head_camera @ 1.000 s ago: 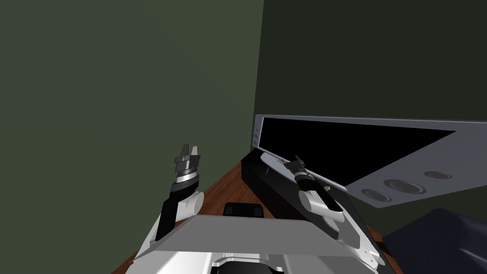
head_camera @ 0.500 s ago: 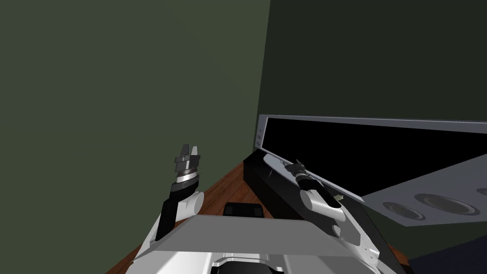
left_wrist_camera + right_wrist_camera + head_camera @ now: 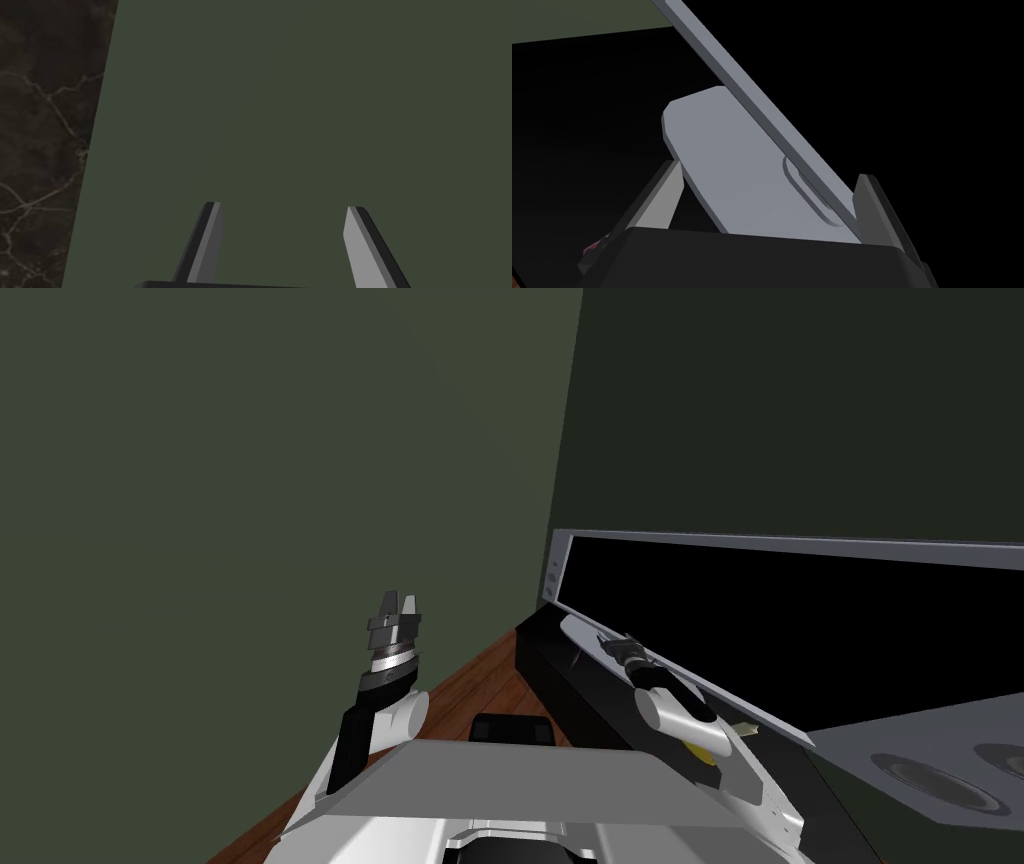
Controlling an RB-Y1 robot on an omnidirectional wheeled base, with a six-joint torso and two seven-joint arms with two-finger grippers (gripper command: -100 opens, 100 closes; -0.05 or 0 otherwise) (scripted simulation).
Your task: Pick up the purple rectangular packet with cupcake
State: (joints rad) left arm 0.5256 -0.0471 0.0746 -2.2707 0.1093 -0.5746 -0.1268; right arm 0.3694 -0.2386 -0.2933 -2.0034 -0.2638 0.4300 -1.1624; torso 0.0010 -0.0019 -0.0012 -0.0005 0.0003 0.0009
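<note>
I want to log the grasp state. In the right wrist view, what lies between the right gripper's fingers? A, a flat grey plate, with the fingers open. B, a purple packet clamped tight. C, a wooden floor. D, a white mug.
A: the right gripper has its fingers standing apart and pressing nothing, and the flat grey plate lies between them, crossed by a grey frame bar.
</note>
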